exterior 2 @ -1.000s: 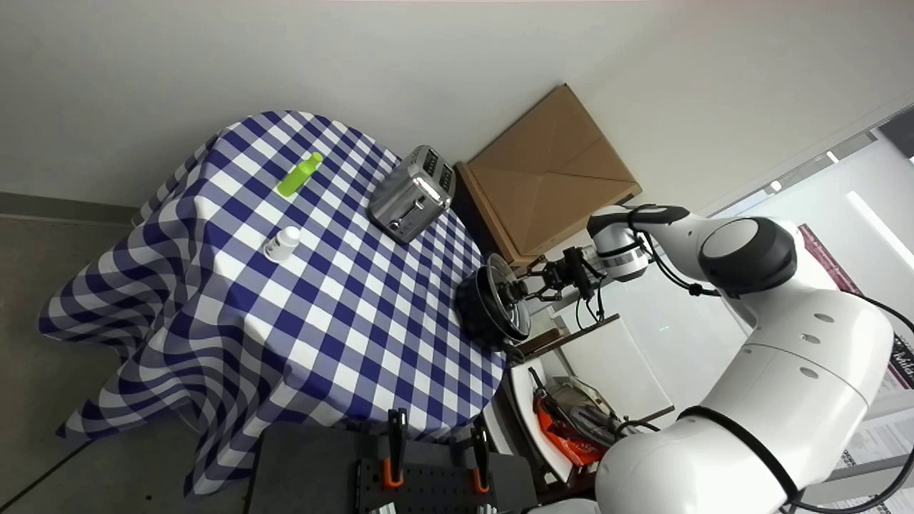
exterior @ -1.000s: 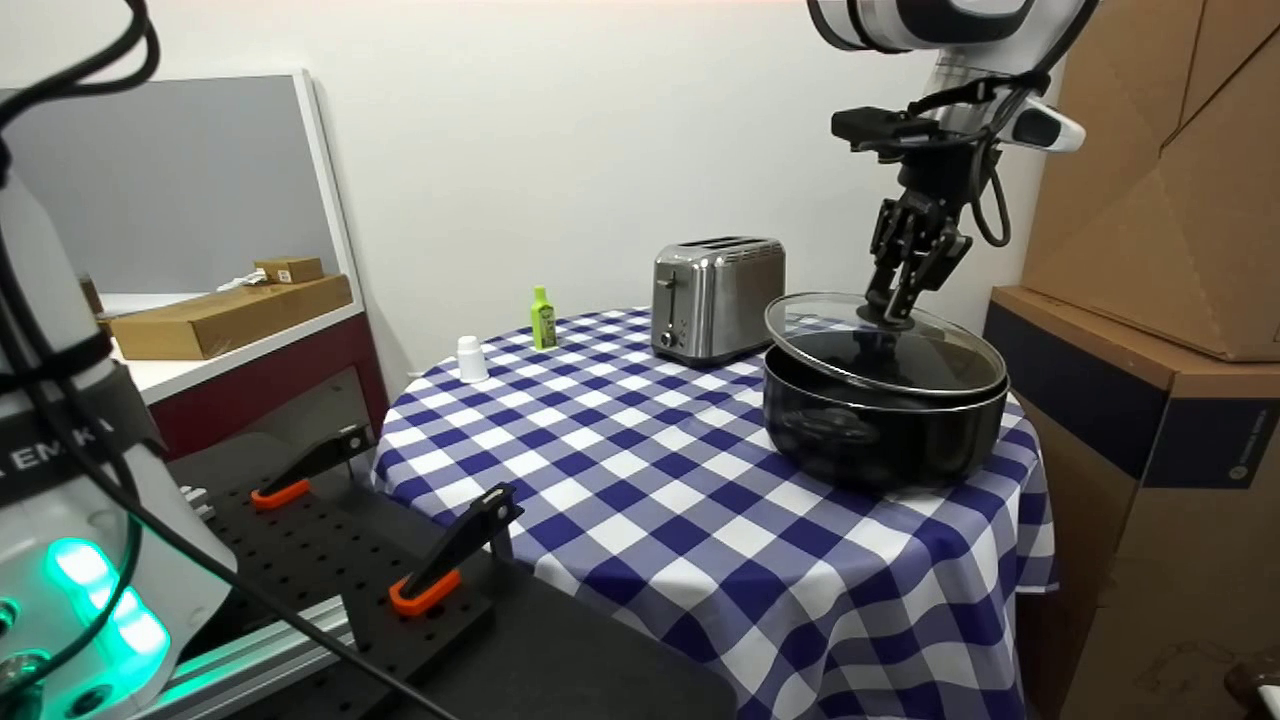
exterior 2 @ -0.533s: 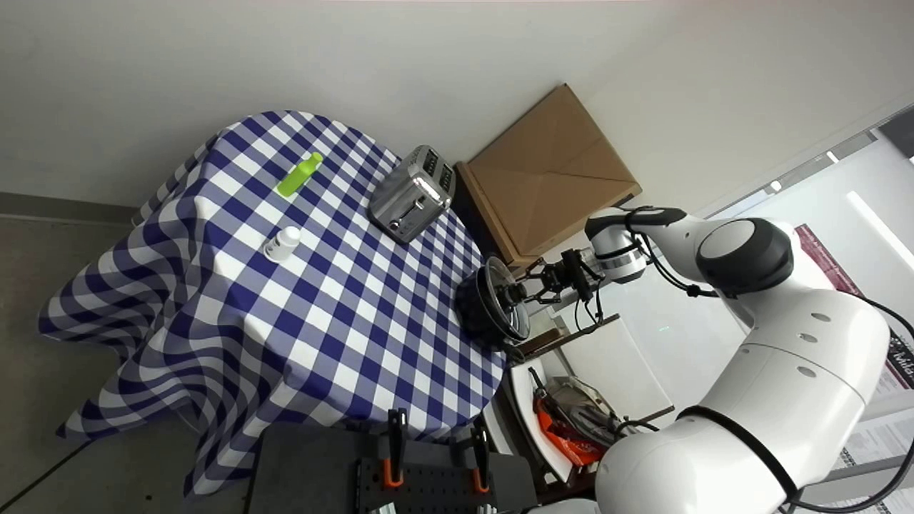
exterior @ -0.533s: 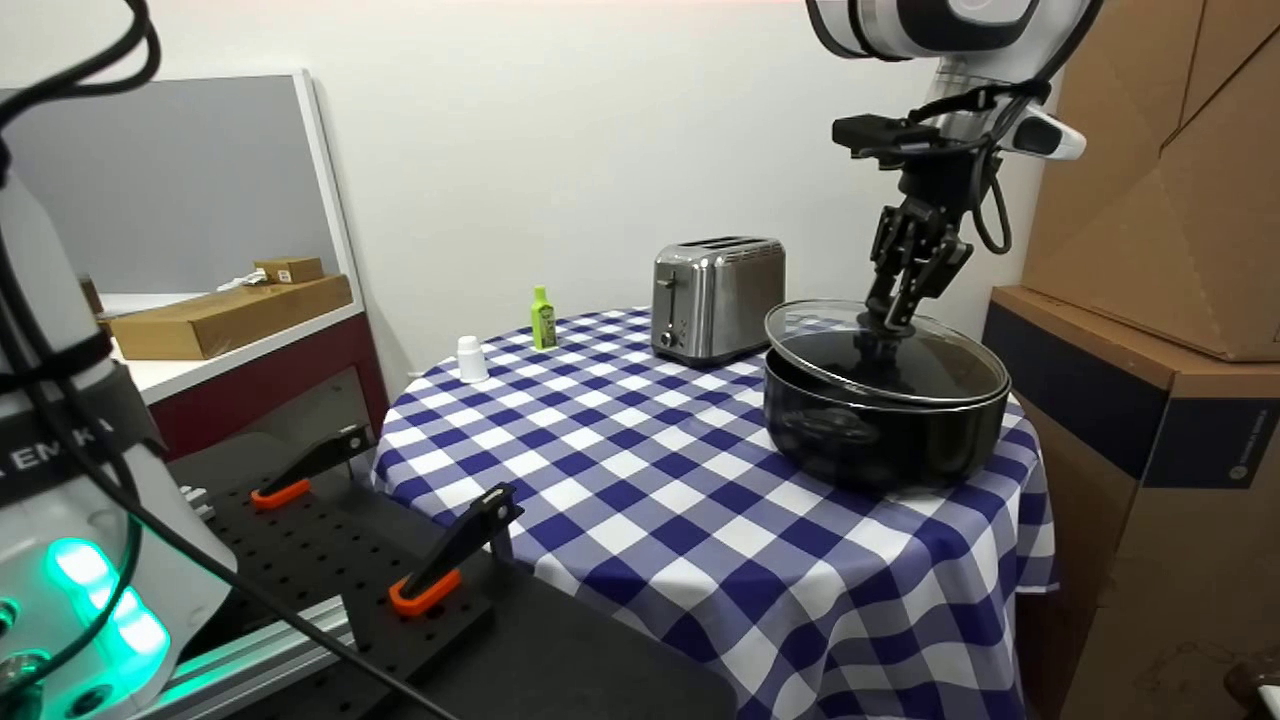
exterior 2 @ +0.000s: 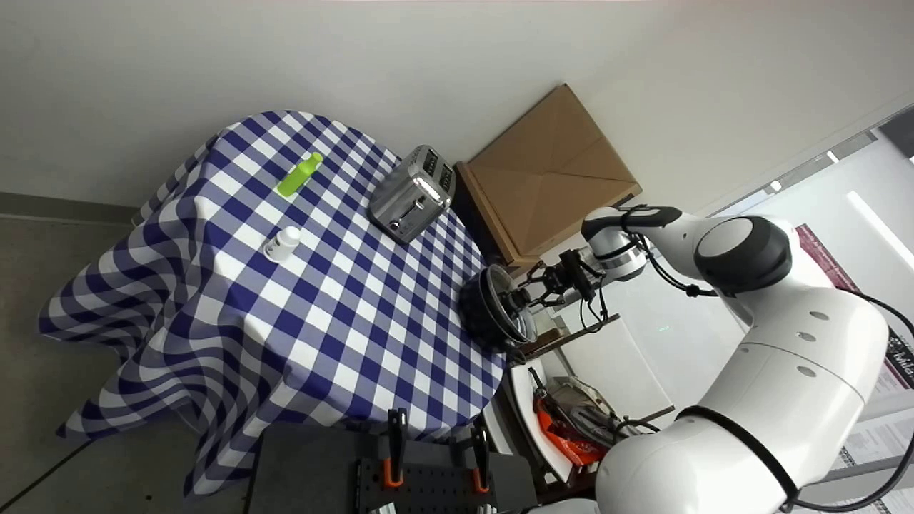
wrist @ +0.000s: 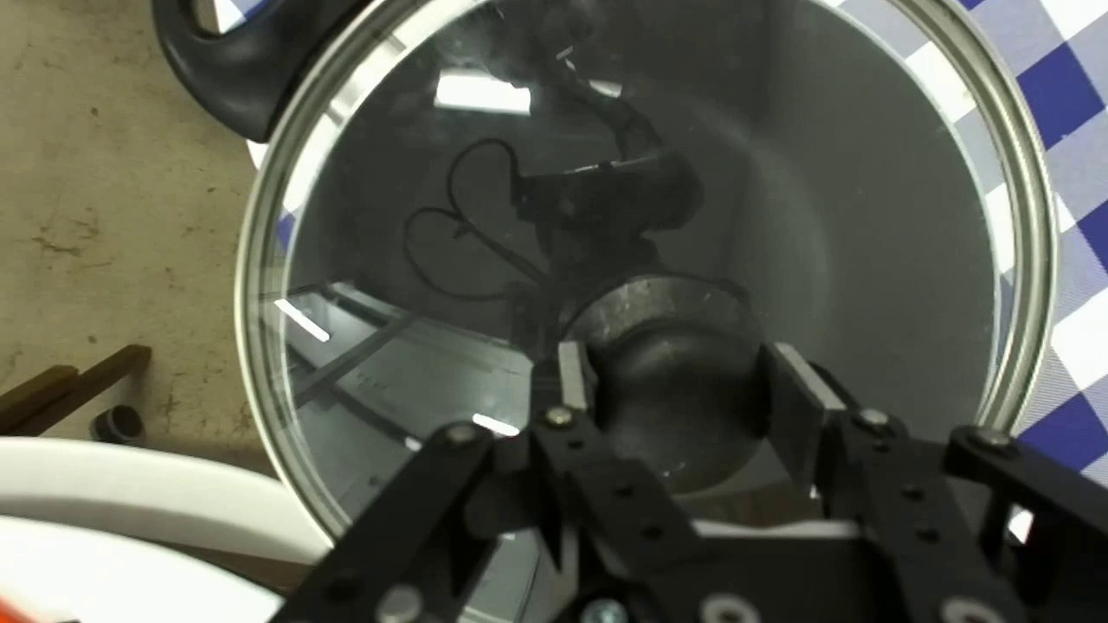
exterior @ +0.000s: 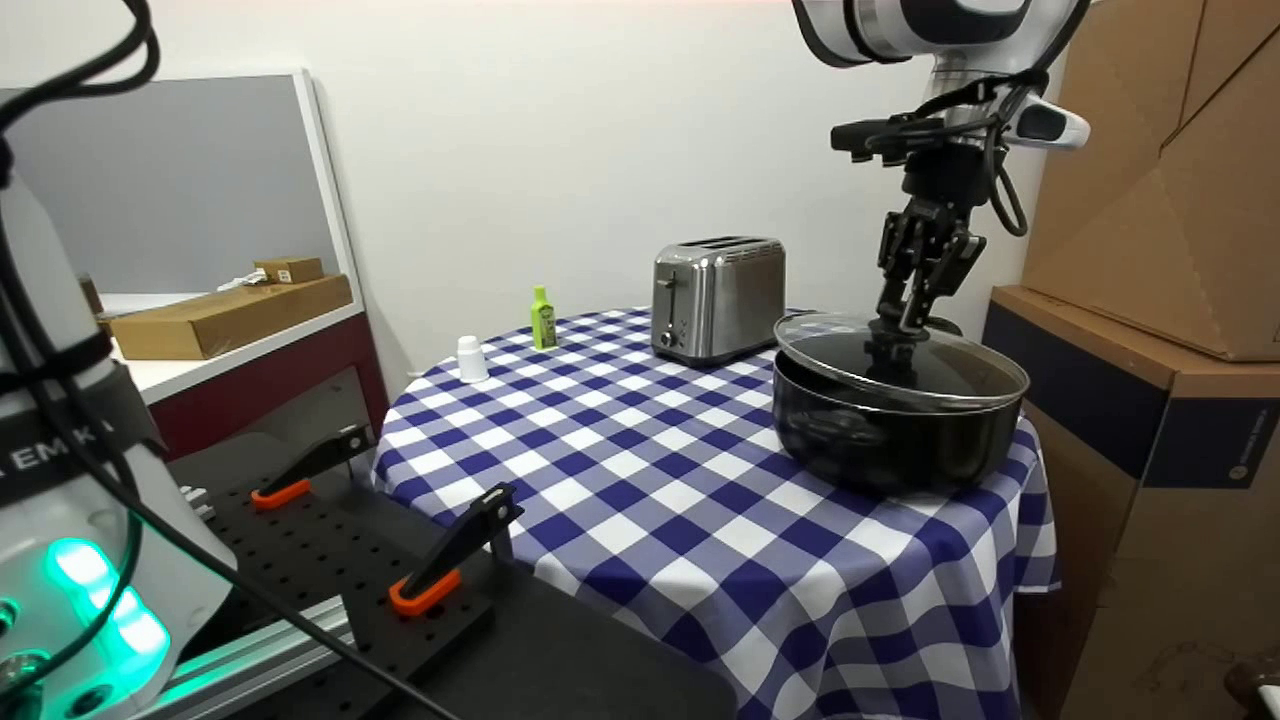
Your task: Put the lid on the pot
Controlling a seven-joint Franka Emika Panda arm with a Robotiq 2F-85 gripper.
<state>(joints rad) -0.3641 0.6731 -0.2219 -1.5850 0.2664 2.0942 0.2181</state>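
The lid is clear glass with a metal rim and a dark knob. My gripper is shut on the knob, with a finger on each side of it in the wrist view. The lid is over the black pot and tilted. A dark gap shows between lid and pot at the left, while the right side is down at the pot's rim; whether it touches is unclear. In the wrist view the lid hides most of the pot, and one pot handle sticks out at the upper left.
A steel toaster stands behind and left of the pot. A green bottle and a white bottle stand farther left. Cardboard boxes stand close on the right. The pot is near the edge of the checkered table.
My gripper and the lid have moved down and to the right in an exterior view. The pot has also shifted slightly right. The knob stays between the fingers.
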